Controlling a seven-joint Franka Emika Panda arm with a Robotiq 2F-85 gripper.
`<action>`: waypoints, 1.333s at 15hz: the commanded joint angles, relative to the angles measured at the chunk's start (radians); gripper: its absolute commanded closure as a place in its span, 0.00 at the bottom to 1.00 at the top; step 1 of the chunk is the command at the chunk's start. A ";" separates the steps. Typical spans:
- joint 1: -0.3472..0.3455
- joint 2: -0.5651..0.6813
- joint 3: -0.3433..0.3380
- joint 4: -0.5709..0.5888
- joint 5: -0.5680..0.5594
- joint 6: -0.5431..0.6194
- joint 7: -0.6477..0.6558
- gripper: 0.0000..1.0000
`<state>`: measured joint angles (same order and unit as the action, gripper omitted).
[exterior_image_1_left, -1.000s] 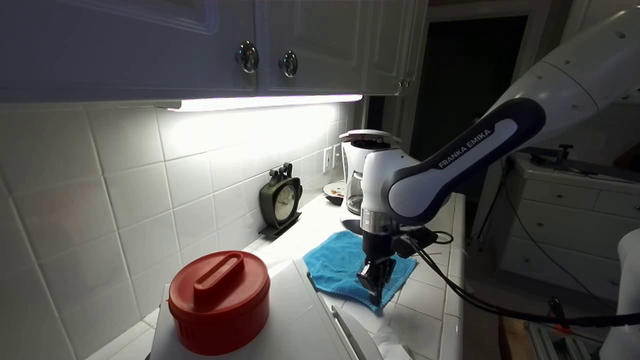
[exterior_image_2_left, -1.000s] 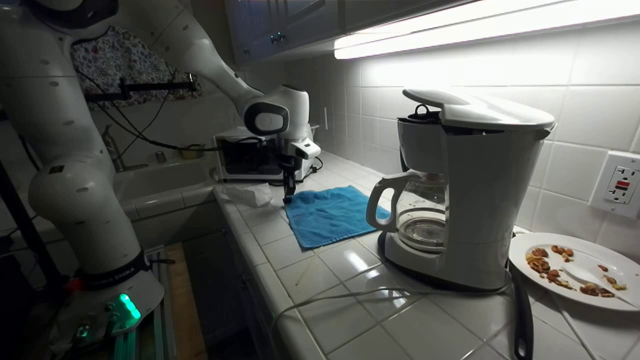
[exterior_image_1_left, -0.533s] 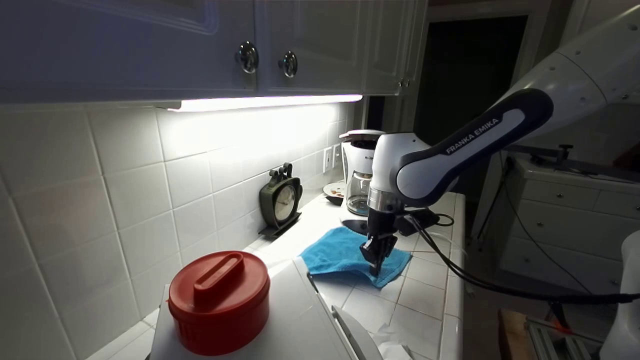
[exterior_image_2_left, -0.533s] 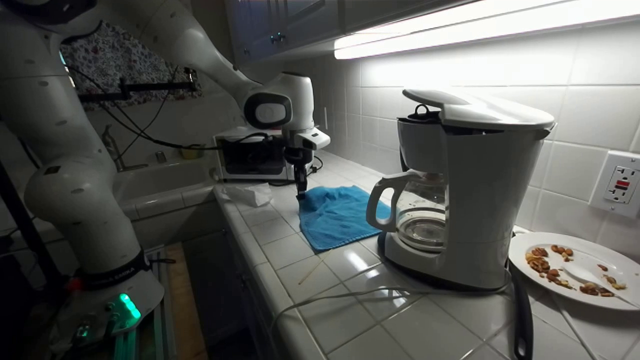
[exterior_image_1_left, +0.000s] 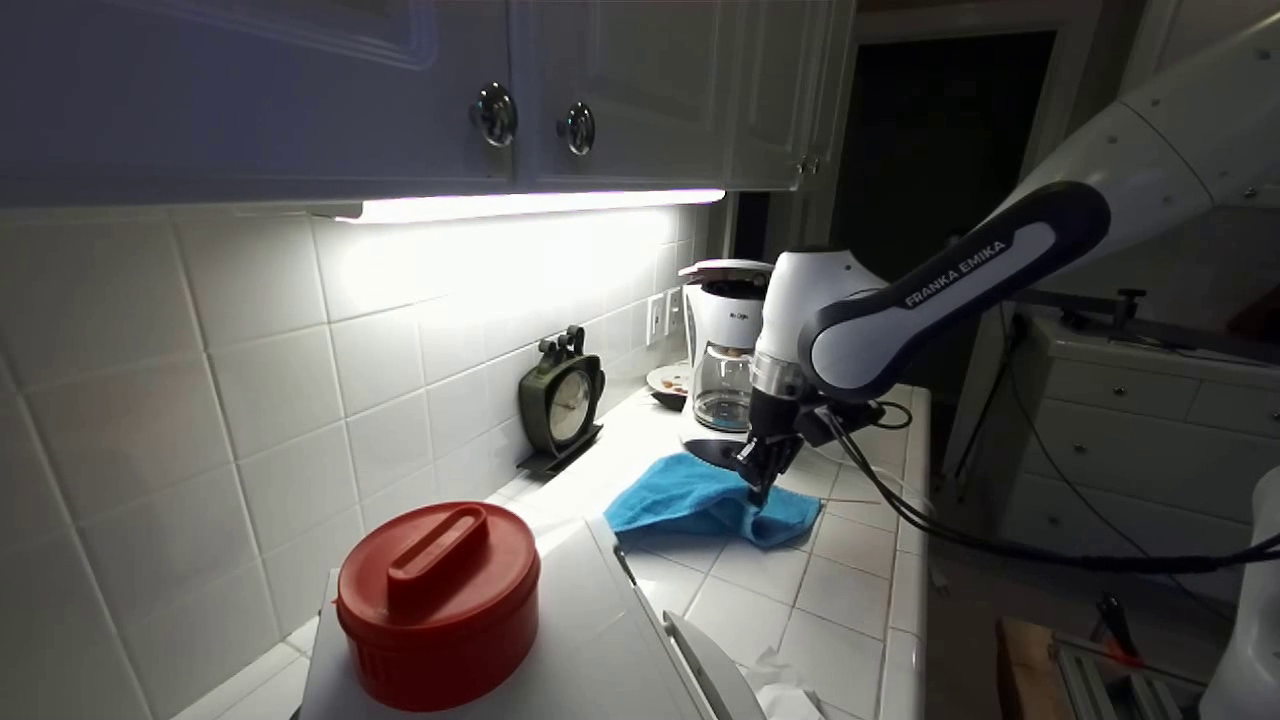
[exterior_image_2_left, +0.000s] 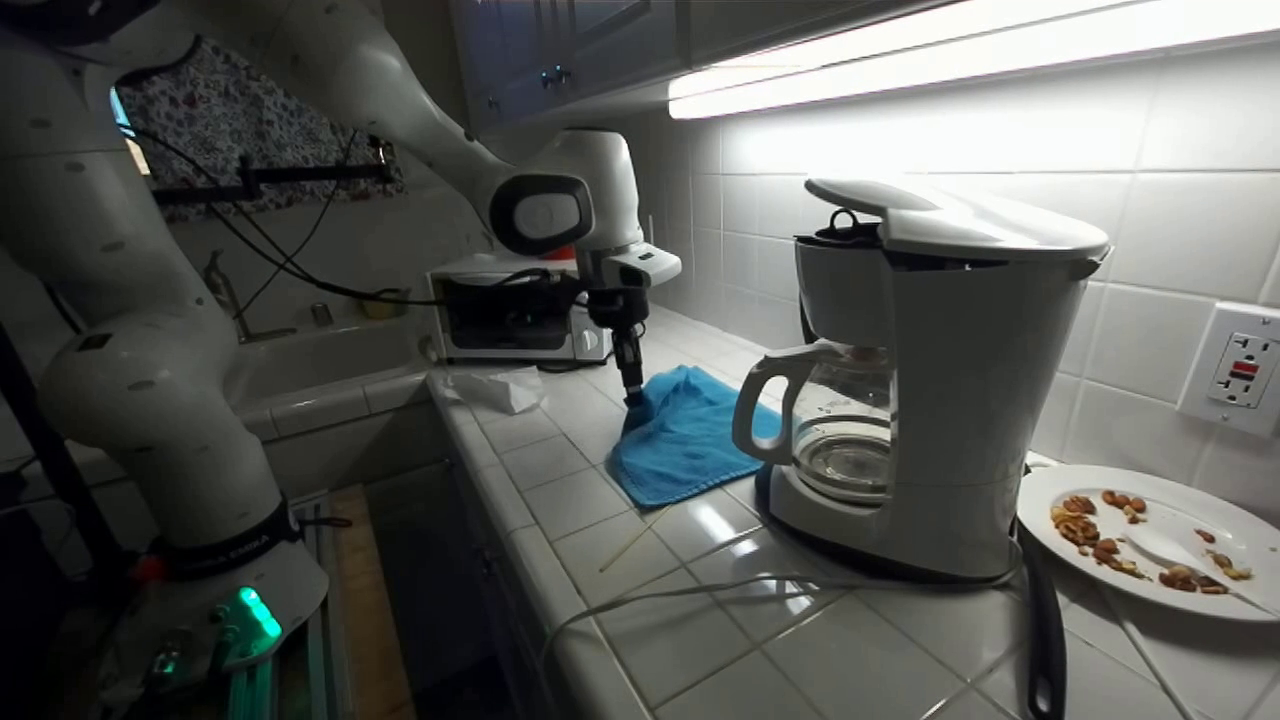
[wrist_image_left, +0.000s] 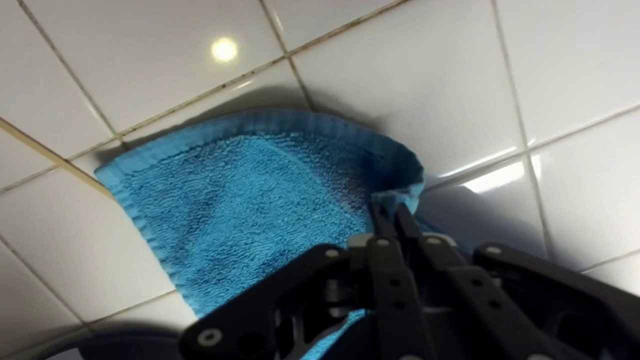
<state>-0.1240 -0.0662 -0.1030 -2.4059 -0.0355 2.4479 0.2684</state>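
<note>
A blue towel (wrist_image_left: 240, 215) lies on the white tiled counter, its near corner pulled up and folded over itself. My gripper (wrist_image_left: 392, 207) is shut on that corner, with a bit of towel pinched between the fingertips in the wrist view. In both exterior views the gripper (exterior_image_1_left: 760, 497) points down at a tilt, just above the counter. The raised part of the towel (exterior_image_2_left: 690, 440) slopes from the fingertips to the flat part. A white coffee maker (exterior_image_2_left: 975, 420) with a glass carafe (exterior_image_2_left: 845, 440) stands close to the towel's far side.
A white toaster oven (exterior_image_2_left: 500, 325) sits behind the gripper, bearing a red lidded container (exterior_image_1_left: 440, 610). Crumpled paper (exterior_image_2_left: 515, 390) lies near the counter edge. A green clock stands by the wall. A cord (exterior_image_2_left: 690, 592) and a plate (exterior_image_2_left: 1040, 490) flank the coffee maker.
My gripper has moved away from the toaster oven toward the coffee maker, taking the towel's corner along. The towel has shifted slightly and its held edge now folds over, baring tiles behind it.
</note>
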 joint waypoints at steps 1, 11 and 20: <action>-0.028 -0.005 -0.010 -0.002 -0.108 0.040 0.088 0.96; -0.052 0.033 -0.015 0.078 -0.265 0.067 0.240 0.96; -0.039 0.144 -0.051 0.164 -0.354 0.093 0.384 0.96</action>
<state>-0.1734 0.0297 -0.1371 -2.2846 -0.3379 2.5172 0.5819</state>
